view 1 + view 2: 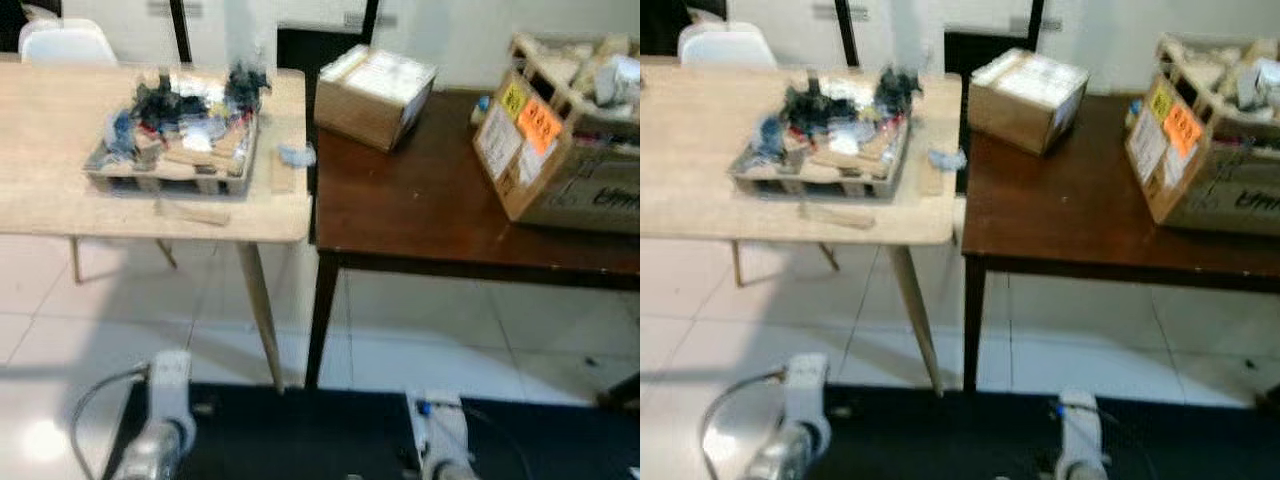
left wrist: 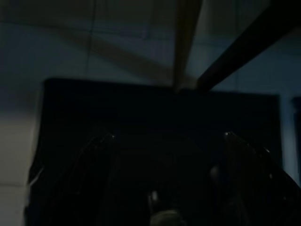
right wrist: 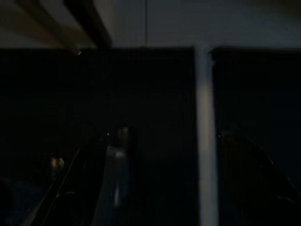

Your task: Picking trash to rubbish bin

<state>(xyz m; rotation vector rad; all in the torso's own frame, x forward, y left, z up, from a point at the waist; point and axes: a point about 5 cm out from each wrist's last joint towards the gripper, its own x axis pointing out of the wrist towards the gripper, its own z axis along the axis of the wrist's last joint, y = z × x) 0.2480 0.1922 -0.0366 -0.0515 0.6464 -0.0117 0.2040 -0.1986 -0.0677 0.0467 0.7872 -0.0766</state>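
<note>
- Left wrist view is very dark. The left end effector (image 2: 167, 141) hangs low over a black mat, and its two fingers stand wide apart with nothing between them.
- The right end effector (image 3: 160, 141) hangs low too, in the dark. Its fingers are spread wide and hold nothing.
- From the head, both silver arms show at the bottom edge, the left arm (image 1: 165, 420) and the right arm (image 1: 440, 440). They hang just over the black mat (image 1: 300, 430) on the white tile floor.
- Further out stand two counters, side by side with a narrow gap between them. The pale wood counter (image 1: 60, 150) is on the robot's left and the dark counter (image 1: 420, 210) is on its right.
- A tray (image 1: 170, 175) sits on the pale counter. It is piled with mixed bits, dark and pale, too blurry to name.
- Just beside the tray, near the edge by the dark counter, lies a small crumpled pale blue scrap (image 1: 296, 154). It looks like the trash.
- I think the scrap is light and soft, like paper or tissue. It should squash and not break. A pinch from above across its middle bump should do.
- A short cardboard strip (image 1: 192, 212) lies in front of the tray.
- A small box (image 1: 372, 95) sits at the back of the dark counter, and a big box (image 1: 560, 150) full of stuff sits at its right end.
- A white chair (image 1: 65, 40) stands behind the pale counter.
</note>
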